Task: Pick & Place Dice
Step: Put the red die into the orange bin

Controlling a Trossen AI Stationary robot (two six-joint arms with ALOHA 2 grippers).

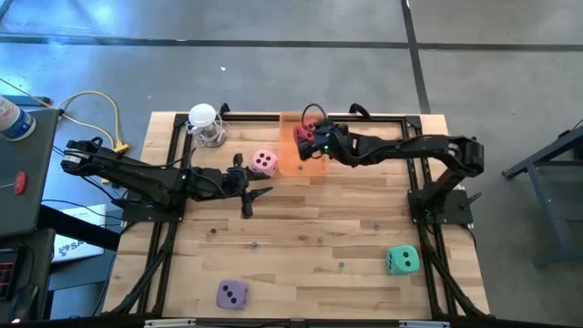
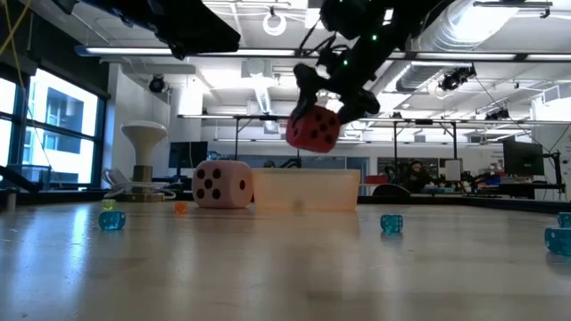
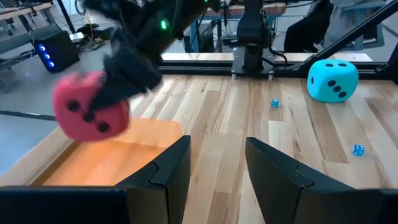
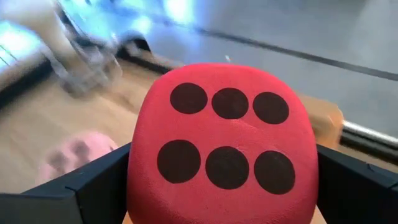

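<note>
Red die (image 4: 227, 146) in right hand (image 1: 312, 137), raised over tray (image 1: 293, 162)

From high up we look straight down on the whole desk (image 1: 301, 264). Low down we look flat across it. Both wrist views sit close, and all four share the red die (image 2: 313, 128).

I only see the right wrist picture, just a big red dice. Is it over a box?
Observer: Yes. The right gripper holds the red dice in the air above the orange tray.
Operator: Is the pink one in the box?
Observer: No, the pink dice sits on the table beside it.
Operator: Where are the others?
Observer: The teal dice and purple dice sit near the front edge.
</note>
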